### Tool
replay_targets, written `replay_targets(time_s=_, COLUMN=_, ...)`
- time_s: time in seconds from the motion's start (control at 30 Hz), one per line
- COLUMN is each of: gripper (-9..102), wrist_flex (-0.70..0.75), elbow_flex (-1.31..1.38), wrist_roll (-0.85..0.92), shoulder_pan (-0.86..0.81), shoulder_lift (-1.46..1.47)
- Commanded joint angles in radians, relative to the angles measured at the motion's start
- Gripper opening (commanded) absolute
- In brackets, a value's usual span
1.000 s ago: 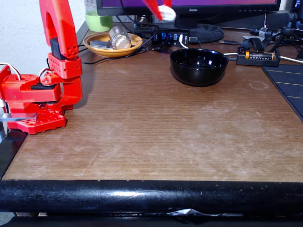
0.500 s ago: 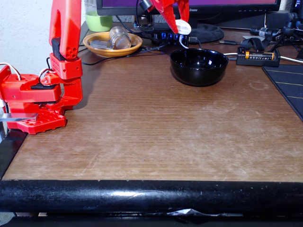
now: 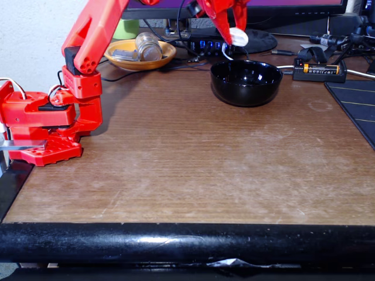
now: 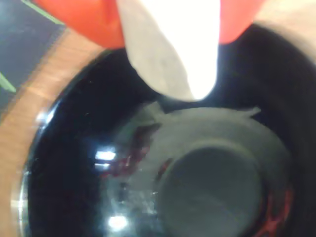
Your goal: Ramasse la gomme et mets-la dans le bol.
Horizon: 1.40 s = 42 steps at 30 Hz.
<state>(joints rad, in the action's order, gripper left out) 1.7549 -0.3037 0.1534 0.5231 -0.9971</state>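
Note:
The white eraser (image 3: pixel 238 37) is clamped between the red fingers of my gripper (image 3: pixel 233 34), hanging just above the far rim of the glossy black bowl (image 3: pixel 246 82). In the wrist view the eraser (image 4: pixel 173 47) points down from the top edge, held by the red fingers (image 4: pixel 79 22), with the inside of the bowl (image 4: pixel 89 187) directly beneath it. The bowl holds nothing.
An orange-yellow dish (image 3: pixel 139 54) with a glass jar stands at the back left, beside a green cup (image 3: pixel 122 27). A monitor base, cables and a battery charger (image 3: pixel 319 70) line the back. A dark mat (image 3: pixel 357 105) lies at the right. The red arm base (image 3: pixel 47 123) sits at the left.
The arm has swung right and lowered, carrying the eraser from above the monitor base to just over the bowl's far rim.

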Motion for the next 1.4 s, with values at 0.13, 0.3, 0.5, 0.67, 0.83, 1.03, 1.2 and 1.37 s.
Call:
replay_targets(time_s=0.13, gripper=-6, wrist_flex=0.037, elbow_flex=0.132, wrist_roll=-0.009, shoulder_pan=-0.029, shoulder_lift=-0.014)
replay_targets(time_s=0.3, gripper=-6, wrist_flex=0.044, elbow_flex=0.141, wrist_roll=-0.011, shoulder_pan=-0.075, shoulder_lift=0.014)
replay_targets(time_s=0.5, gripper=-1, wrist_flex=0.044, elbow_flex=0.187, wrist_roll=0.043, shoulder_pan=-0.1, shoulder_lift=0.071)
replay_targets(time_s=0.67, gripper=0, wrist_flex=0.046, elbow_flex=0.193, wrist_roll=0.037, shoulder_pan=-0.089, shoulder_lift=0.077)
replay_targets(time_s=0.83, gripper=6, wrist_flex=0.046, elbow_flex=0.212, wrist_roll=0.032, shoulder_pan=-0.074, shoulder_lift=0.094)
replay_targets(time_s=1.03, gripper=12, wrist_flex=0.046, elbow_flex=0.229, wrist_roll=0.041, shoulder_pan=-0.075, shoulder_lift=0.11)
replay_targets(time_s=1.2, gripper=12, wrist_flex=0.046, elbow_flex=0.239, wrist_roll=0.064, shoulder_pan=-0.075, shoulder_lift=0.14)
replay_targets(time_s=1.37, gripper=-6, wrist_flex=0.046, elbow_flex=0.222, wrist_roll=0.074, shoulder_pan=-0.074, shoulder_lift=0.146)
